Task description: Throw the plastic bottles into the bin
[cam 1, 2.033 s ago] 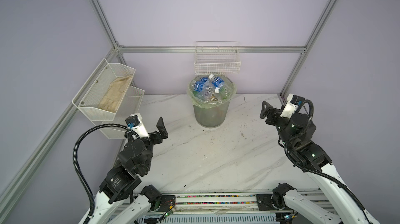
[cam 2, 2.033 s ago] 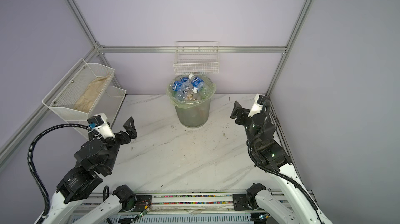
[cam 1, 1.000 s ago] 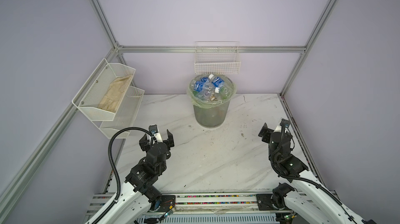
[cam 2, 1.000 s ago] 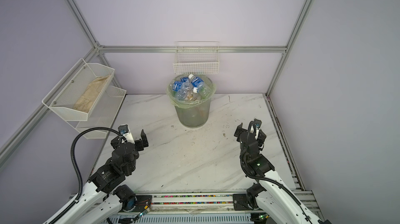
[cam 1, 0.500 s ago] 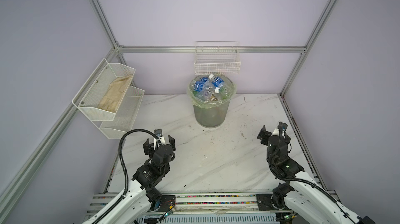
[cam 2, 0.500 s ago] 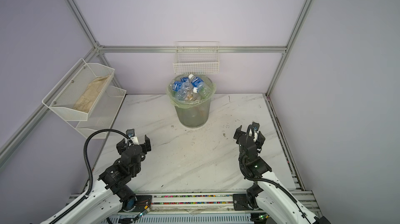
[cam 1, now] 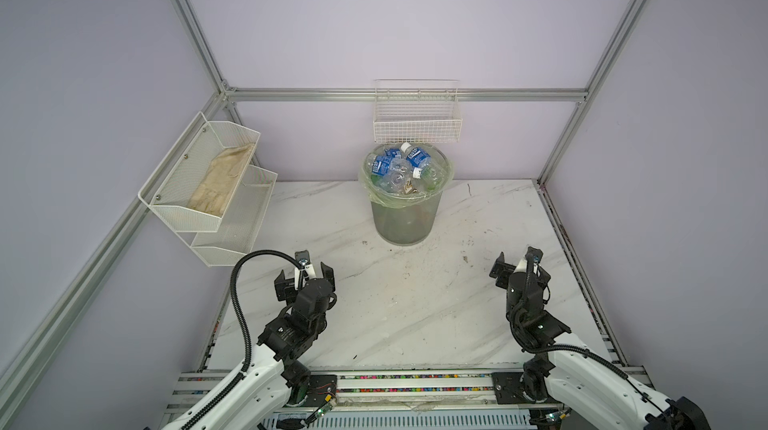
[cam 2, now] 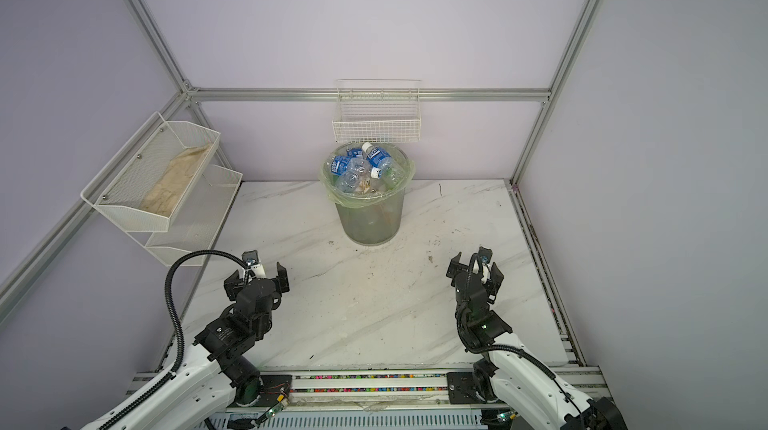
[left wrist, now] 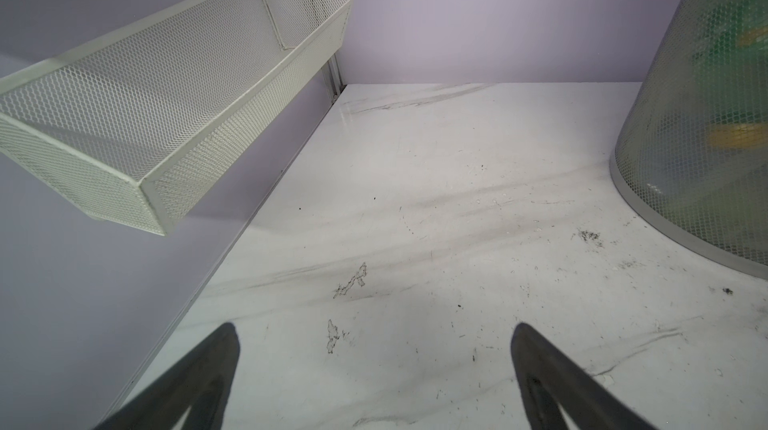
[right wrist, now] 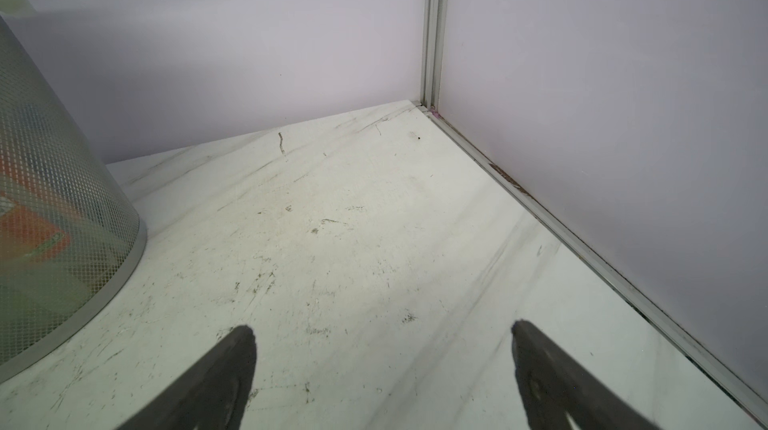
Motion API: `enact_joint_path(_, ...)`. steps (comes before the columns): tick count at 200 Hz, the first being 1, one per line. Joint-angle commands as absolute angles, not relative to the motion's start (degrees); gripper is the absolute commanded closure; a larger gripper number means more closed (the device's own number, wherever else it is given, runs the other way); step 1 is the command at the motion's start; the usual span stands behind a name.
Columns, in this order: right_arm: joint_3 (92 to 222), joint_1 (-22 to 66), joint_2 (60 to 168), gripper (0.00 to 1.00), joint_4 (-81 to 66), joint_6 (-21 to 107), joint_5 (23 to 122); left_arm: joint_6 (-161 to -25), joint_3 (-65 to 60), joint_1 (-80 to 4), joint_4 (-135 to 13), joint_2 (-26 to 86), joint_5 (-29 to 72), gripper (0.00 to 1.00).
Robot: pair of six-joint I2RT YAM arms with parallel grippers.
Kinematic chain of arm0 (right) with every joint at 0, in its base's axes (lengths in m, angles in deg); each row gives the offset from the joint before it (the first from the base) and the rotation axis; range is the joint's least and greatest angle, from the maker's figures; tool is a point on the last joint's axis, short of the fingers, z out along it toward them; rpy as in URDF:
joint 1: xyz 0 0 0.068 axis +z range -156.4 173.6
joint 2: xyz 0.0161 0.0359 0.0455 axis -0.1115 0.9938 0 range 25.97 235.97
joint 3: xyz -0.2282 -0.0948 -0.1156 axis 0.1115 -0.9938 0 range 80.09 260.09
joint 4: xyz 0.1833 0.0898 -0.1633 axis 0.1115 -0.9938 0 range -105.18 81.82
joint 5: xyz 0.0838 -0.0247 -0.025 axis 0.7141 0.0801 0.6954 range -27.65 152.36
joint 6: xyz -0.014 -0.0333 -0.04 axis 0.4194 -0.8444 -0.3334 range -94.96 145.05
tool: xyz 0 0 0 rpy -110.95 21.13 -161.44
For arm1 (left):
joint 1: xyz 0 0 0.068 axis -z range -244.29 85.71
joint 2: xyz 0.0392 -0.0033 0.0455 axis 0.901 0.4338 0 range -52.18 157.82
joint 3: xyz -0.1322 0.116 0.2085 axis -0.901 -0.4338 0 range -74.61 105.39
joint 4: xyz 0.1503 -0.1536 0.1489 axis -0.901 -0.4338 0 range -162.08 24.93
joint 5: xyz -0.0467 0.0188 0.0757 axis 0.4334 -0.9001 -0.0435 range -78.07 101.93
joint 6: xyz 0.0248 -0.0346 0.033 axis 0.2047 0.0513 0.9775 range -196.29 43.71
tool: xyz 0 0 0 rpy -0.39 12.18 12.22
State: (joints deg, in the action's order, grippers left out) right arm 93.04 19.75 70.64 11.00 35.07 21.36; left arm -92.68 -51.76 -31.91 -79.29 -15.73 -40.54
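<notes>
Where the bottles (cam 1: 415,156) lie: heaped in the bin (cam 1: 401,220), desk's far edge.
Desk (cam 1: 415,307): no bottle visible.
Left tool (cam 1: 303,278): jaws apart, empty.
Right tool (cam 1: 519,272): jaws apart, empty.
Progress: apparently complete; nothing left.

left arm (cam 1: 257,378) & right arm (cam 1: 590,378): white lower links, black joints/wrist housings. ribbed black cable (cam 1: 239,311) on left; thin black cable on right. jaws dark, tapered.
</notes>
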Motion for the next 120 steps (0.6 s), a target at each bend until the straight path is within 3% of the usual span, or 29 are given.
enact_joint_path(1, 92.9, 20.04, 69.87, 0.03, 17.27, 34.83, 21.31, -94.21, -52.91, -33.03, -77.25, -15.41, -39.99, 0.0)
enact_joint_path(80, 95.63, 20.02, 78.34, 0.03, 18.89, 34.87, 21.16, -93.64, -52.57, -37.47, -77.13, -13.34, -41.12, 0.0)
enact_joint_path(120, 95.09, 20.0, 77.1, 0.03, 19.07, 34.89, 20.0, -95.69, -56.96, -37.37, -76.22, -8.58, -44.41, 0.0)
